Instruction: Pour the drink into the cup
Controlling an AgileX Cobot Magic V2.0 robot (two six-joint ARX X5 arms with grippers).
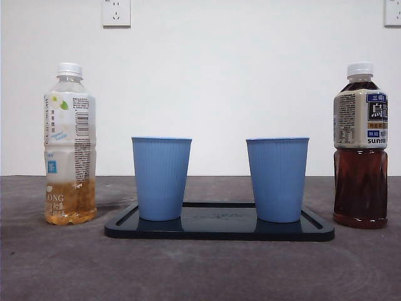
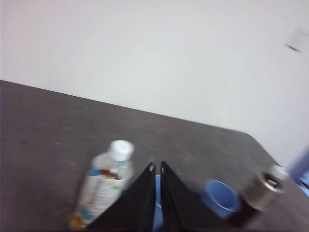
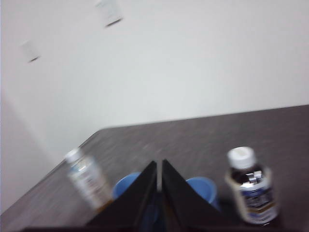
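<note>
Two blue ribbed cups stand on a black tray (image 1: 219, 233): the left cup (image 1: 161, 178) and the right cup (image 1: 277, 179). A clear bottle (image 1: 69, 145) with a little amber drink and a white cap stands left of the tray. A dark tea bottle (image 1: 359, 147), nearly full and capped, stands to the right. Neither arm shows in the front view. My left gripper (image 2: 156, 167) is shut and hangs high above the table, nearer the clear bottle (image 2: 104, 186). My right gripper (image 3: 159, 164) is shut too, up high with the dark bottle (image 3: 250, 188) beside it.
The grey-brown table (image 1: 56, 263) runs to a white wall with socket plates (image 1: 116, 12) above. The tray sits mid-table, with bare tabletop in front of it and between it and each bottle.
</note>
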